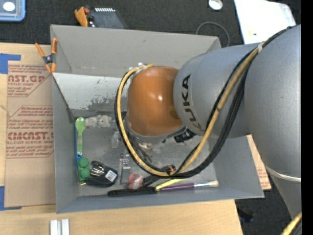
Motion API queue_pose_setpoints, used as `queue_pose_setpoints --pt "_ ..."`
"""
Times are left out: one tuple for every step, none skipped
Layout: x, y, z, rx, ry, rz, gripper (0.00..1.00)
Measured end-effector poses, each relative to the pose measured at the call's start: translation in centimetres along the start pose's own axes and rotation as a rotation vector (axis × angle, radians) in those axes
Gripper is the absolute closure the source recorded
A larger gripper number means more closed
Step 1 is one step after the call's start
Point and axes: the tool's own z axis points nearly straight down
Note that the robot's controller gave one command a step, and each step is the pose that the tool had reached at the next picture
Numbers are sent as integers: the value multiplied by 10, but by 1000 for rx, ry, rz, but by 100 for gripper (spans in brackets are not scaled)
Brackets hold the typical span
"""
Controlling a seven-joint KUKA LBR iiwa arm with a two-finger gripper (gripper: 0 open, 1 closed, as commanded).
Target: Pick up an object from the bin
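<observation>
My gripper (143, 145) sits under the orange dome, low over the middle of the bin floor, with just its grey metal body showing. Just below it lies a small pinkish-red lump (134, 181) near the front wall. Left of that is a black object with a white label (103, 174). A thin brush with a yellow and purple handle (188, 184) lies along the front wall, with a black stick (131, 191) beside it.
A green and blue toothbrush-like tool (79, 140) lies along the left wall, with two green caps (83, 169) at its near end. A small white piece (100, 122) rests near the back left. The arm and its cables cover the bin's right half.
</observation>
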Motion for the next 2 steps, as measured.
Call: queue_pose_setpoints --pt "0 0 0 0 0 0 0" --pt "-11 12 16 0 -8 -44 0"
